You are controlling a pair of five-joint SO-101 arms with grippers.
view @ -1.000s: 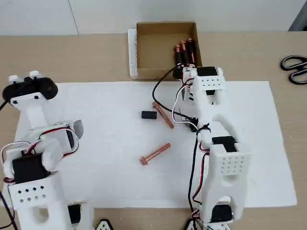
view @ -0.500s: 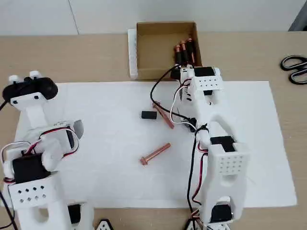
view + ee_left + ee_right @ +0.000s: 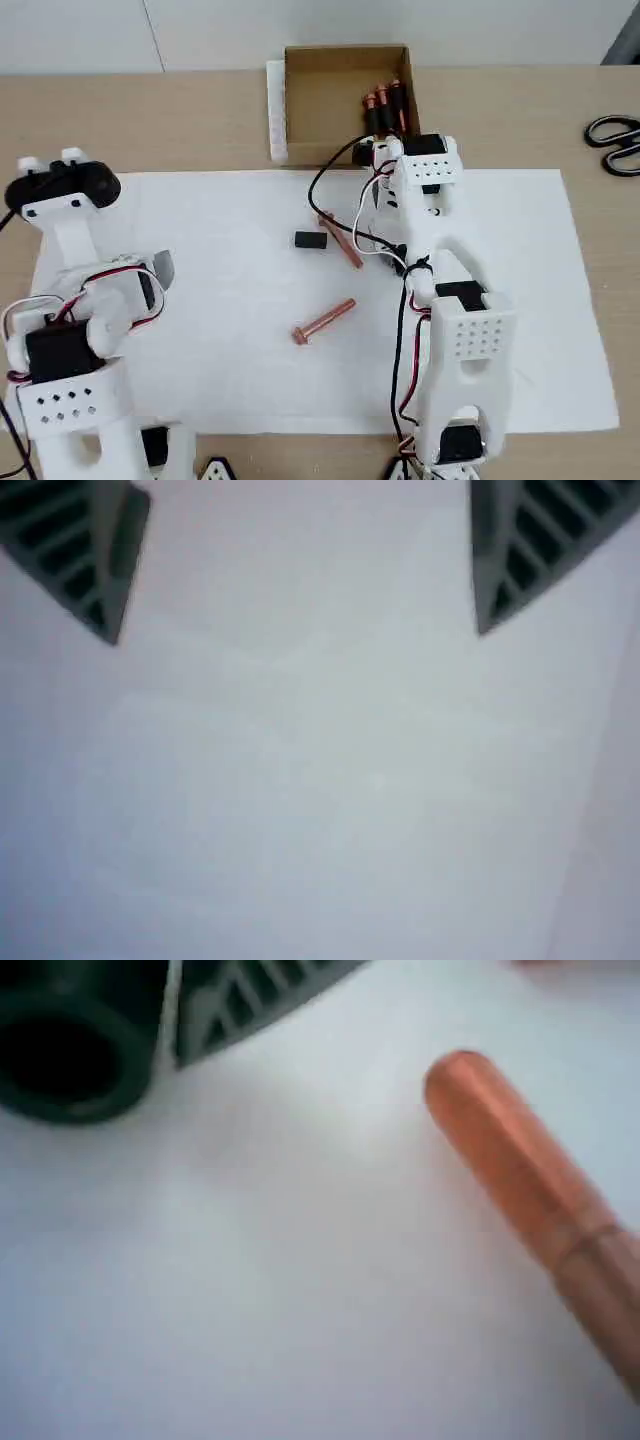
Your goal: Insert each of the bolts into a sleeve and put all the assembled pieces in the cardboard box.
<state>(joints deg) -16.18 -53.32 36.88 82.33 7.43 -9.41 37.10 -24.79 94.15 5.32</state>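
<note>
Bolt (image 3: 520, 1175) near sleeve (image 3: 65, 1055) on paper (image 3: 220, 300); left tool (image 3: 295, 630) apart; right tool (image 3: 250, 995): cannot tell.

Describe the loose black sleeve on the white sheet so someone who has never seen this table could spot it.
Find the white sheet next to the cardboard box. Near its middle lie two loose copper bolts; the sleeve sits just beside the bolt nearer the box, not touching it. It is the only short black stub there; the bolts are long.
</note>
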